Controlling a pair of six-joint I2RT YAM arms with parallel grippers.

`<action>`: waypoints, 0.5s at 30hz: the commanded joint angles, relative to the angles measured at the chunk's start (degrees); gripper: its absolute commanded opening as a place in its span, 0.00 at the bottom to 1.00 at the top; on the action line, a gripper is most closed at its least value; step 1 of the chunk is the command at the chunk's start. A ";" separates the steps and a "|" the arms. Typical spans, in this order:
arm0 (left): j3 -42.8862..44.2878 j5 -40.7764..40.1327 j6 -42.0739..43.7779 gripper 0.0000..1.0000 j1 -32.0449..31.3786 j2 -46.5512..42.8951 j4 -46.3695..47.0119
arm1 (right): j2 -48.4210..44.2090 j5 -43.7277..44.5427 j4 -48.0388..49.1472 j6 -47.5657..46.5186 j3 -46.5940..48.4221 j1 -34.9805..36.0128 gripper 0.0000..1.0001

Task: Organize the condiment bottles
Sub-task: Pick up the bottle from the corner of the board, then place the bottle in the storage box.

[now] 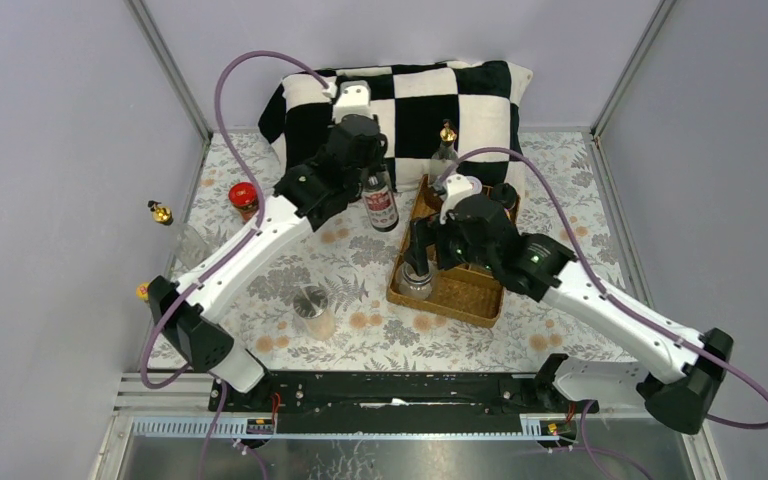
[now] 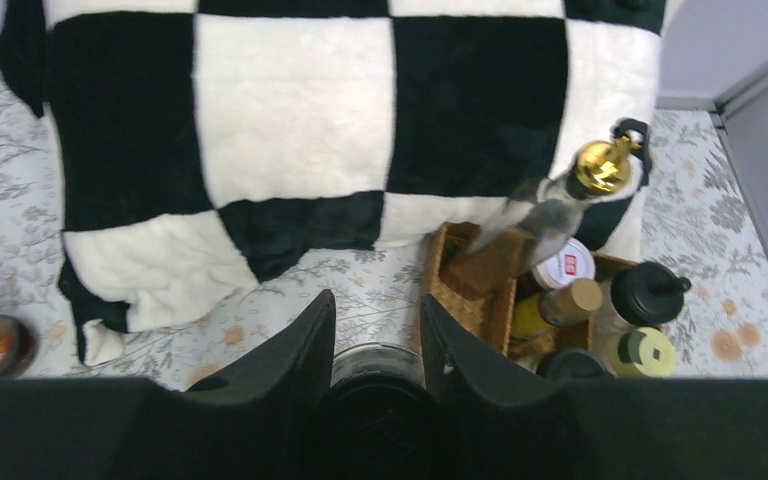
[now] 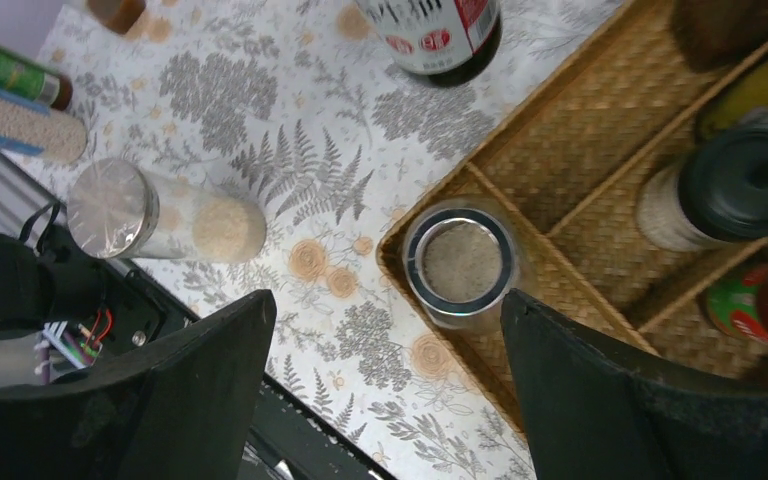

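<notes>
My left gripper [image 1: 365,168] is shut on the black cap of a dark bottle with a red and white label [image 1: 381,203]. The bottle is upright just left of the wicker tray [image 1: 460,300]. In the left wrist view the fingers [image 2: 305,340] clamp its cap [image 2: 375,375]. My right gripper [image 1: 418,252] is open and empty above a short clear spice jar [image 3: 460,262] standing in the tray's near-left compartment. The tray also holds a gold-topped bottle [image 2: 600,165], a black-capped bottle [image 3: 740,185] and several other bottles.
A clear jar [image 1: 315,312] stands on the floral cloth in front of the left arm. A red-capped jar [image 1: 244,197] and a gold-topped bottle [image 1: 160,212] are at the far left. A black and white checkered pillow [image 1: 410,95] lies at the back.
</notes>
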 commanded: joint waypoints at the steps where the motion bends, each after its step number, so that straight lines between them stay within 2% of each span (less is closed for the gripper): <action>1: 5.65 2.25 1.03 0.28 -3.86 3.57 3.96 | -6.08 8.22 -1.60 -0.62 2.80 0.37 0.91; 9: 14.43 -0.40 3.65 0.28 -12.26 11.75 4.95 | -11.14 13.34 -3.89 -0.97 4.40 0.35 0.92; 15: 20.20 0.10 4.31 0.28 -15.71 17.10 5.08 | -12.19 13.99 -4.83 -1.48 4.12 0.33 0.92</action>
